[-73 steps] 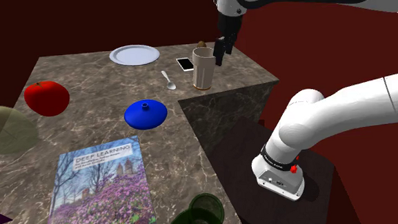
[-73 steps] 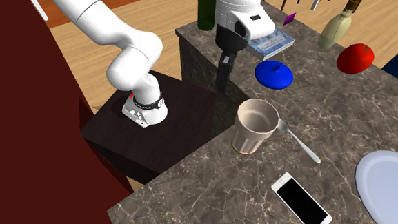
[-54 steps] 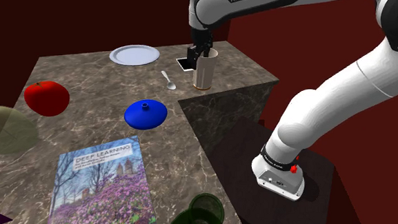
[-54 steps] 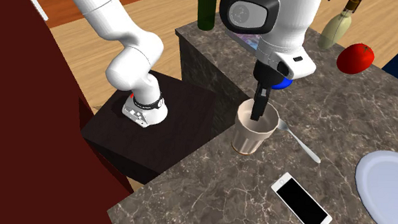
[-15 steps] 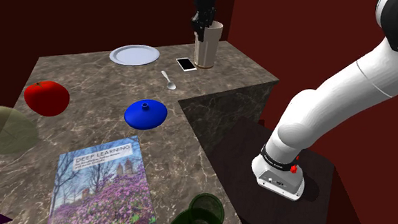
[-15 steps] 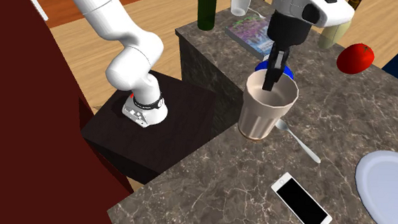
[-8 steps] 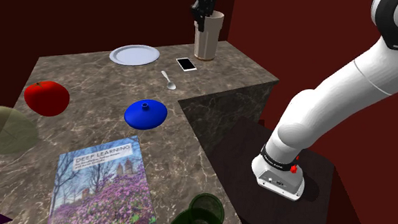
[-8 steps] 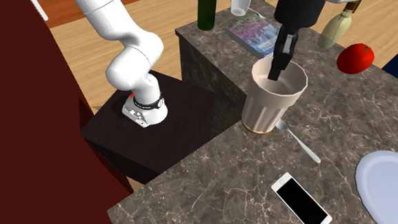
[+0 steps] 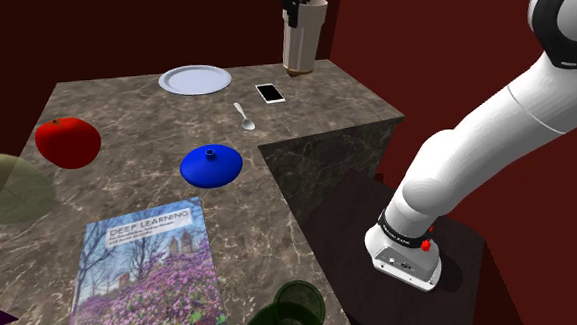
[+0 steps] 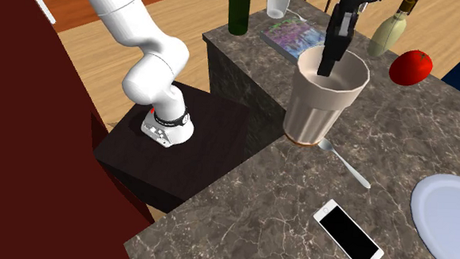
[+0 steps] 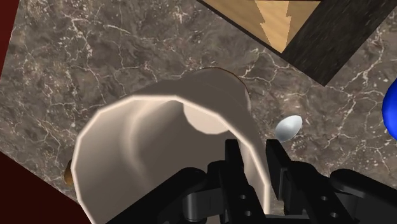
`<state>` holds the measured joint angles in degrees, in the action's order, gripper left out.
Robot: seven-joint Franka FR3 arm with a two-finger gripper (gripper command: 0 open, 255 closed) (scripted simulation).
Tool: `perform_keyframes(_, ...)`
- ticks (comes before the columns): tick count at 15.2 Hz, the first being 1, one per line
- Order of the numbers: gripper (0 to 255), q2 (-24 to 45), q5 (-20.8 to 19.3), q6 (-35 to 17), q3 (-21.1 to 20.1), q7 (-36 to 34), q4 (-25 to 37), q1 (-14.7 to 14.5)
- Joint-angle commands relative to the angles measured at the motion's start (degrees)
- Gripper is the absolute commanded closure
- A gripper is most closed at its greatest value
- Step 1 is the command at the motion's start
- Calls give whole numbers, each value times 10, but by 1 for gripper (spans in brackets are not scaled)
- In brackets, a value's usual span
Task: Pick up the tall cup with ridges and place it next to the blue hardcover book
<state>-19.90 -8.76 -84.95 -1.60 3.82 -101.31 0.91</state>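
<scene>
So the cup (image 10: 324, 105) is a tall beige tumbler, wider at the mouth than at the base, with vertical ridges down the outside and a smooth, pale inside. The fingers (image 10: 333, 43) are pinched on its rim, one inside the mouth and one outside, wall clamped between them, which is really clear from the wrist view. It's hanging upright above the far end of the marble worktop (image 9: 134, 118), roughly over the spoon (image 10: 348, 166) and well apart from the book (image 9: 146, 275).

Quick count of what's on the worktop:
- two cups
- one book (flowery cover, blue edge)
- one spoon
- one phone (image 9: 269, 92)
- one white plate (image 9: 194, 80)
- one blue lid with a knob (image 9: 211, 166)
- one red fruit (image 9: 67, 142)
- one dark green bottle (image 10: 238, 9)
- one pale olive bottle (image 10: 388, 32)
</scene>
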Motion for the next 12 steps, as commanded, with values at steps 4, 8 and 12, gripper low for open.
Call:
perform_keyframes(4,255,17,-1,39,-1,6,57,1)
perform_keyframes(8,255,35,-2,72,-2,10,108,1)
perform_keyframes(12,255,6,5,84,-28,-28,85,-12)
